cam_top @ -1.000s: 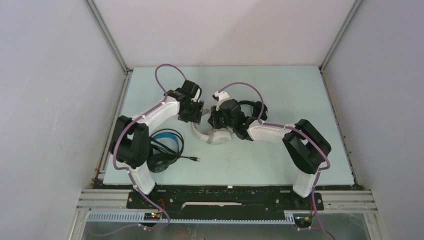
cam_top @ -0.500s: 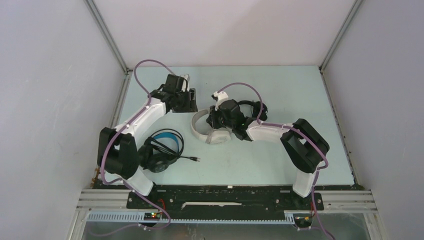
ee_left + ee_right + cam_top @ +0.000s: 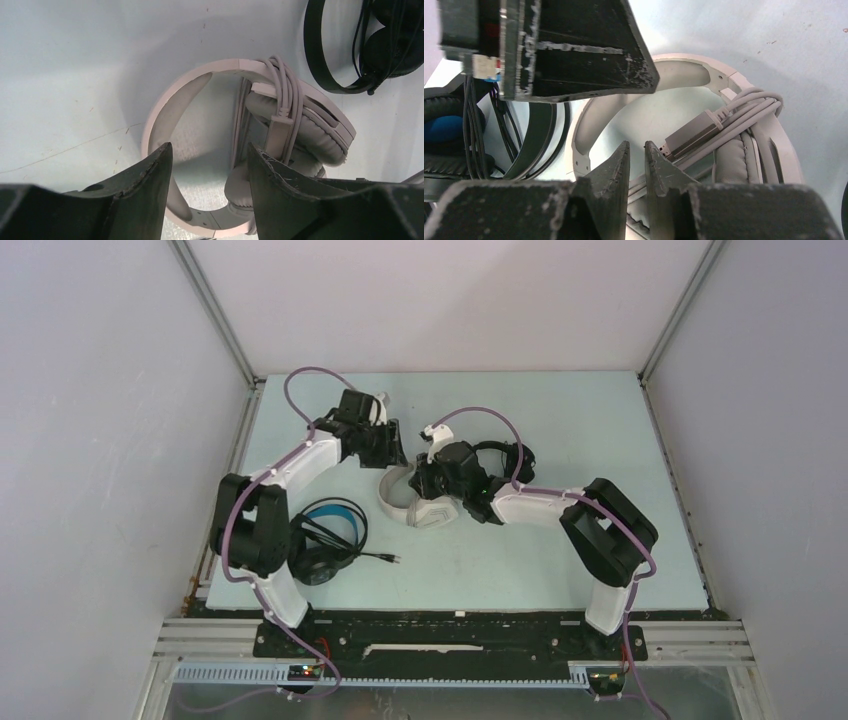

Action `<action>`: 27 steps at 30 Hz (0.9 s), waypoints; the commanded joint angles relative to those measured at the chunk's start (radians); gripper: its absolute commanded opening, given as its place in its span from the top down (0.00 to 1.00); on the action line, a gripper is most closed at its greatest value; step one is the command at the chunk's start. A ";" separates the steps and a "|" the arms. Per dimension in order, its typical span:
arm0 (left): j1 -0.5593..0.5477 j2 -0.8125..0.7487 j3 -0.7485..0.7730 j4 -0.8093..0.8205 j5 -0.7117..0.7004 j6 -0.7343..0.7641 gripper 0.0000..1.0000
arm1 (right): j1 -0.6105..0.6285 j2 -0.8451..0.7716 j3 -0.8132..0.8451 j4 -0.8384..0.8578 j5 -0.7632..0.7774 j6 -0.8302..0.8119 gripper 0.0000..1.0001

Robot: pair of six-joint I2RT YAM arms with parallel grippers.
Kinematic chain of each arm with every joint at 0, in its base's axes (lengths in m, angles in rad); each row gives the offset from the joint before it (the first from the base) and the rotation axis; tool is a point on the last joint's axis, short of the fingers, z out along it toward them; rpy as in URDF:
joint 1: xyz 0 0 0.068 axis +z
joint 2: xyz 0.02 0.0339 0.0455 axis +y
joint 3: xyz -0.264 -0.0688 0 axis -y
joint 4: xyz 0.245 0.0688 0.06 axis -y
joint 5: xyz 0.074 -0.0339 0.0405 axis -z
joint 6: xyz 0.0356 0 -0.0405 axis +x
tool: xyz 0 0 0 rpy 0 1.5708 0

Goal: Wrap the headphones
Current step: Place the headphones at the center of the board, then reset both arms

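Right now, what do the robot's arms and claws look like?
Both arms match: the left arm and right arm have white tubes, chunky black joints and a loopy purple cable outside. The left gripper and right gripper each have two black wedge-shaped fingers with scratched, whitish edges.

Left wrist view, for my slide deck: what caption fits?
Open left claw above the white headphones, grey cable looped around them, black headphones beside.

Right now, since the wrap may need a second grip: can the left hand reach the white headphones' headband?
Probably yes: the left hand hovers open over the headband of the white headphones, nothing between. The right hand grips the cable at the ear-cup side, clear of that arc.
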 commanded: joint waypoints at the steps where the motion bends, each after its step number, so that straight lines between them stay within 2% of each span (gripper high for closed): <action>1: 0.000 0.036 0.080 0.022 0.071 -0.015 0.42 | -0.002 -0.030 -0.005 0.054 -0.005 -0.011 0.80; 21: 0.001 0.025 0.112 -0.020 0.088 -0.003 0.43 | -0.037 -0.286 -0.006 -0.062 -0.060 -0.009 0.78; 27: 0.001 -0.045 0.149 -0.089 0.037 0.030 0.42 | -0.048 -0.408 -0.005 -0.196 -0.045 -0.020 0.69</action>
